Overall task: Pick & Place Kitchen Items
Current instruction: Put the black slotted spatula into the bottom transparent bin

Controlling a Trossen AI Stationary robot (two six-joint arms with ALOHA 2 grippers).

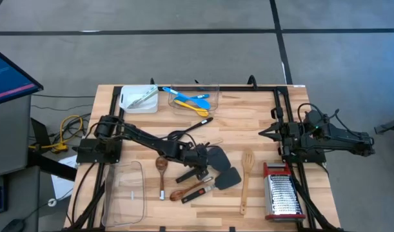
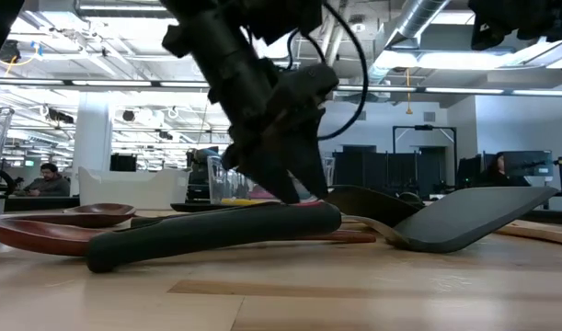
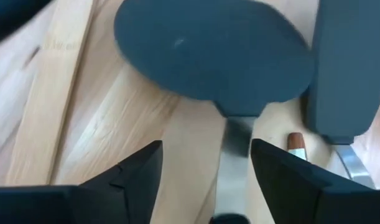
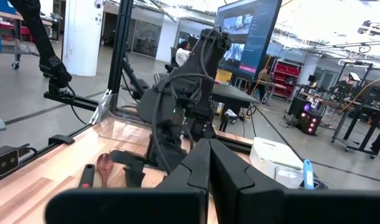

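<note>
A dark grey spatula with a rounded head [image 3: 208, 50] lies flat on the wooden table [image 1: 261, 109], among several other utensils near the table's middle. My left gripper [image 3: 205, 180] slants down over it, open. Its two fingers stand on either side of the spatula's metal neck [image 3: 236, 146], where the head meets the black handle [image 2: 216, 234]; I see no touch. A second dark grey spatula [image 3: 348, 62] lies just beside it. Blue and yellow spoons [image 1: 193, 100] lie in a clear tub at the far edge. My right gripper [image 4: 208, 168] waits shut at the table's right side.
Wooden spoons [image 1: 161, 171] and a wooden spatula [image 1: 246, 180] lie around the spatulas. A white tray [image 1: 140, 98] stands at the far left and a clear tub [image 1: 126, 190] at the near left. A steel grater [image 1: 284, 193] lies near right.
</note>
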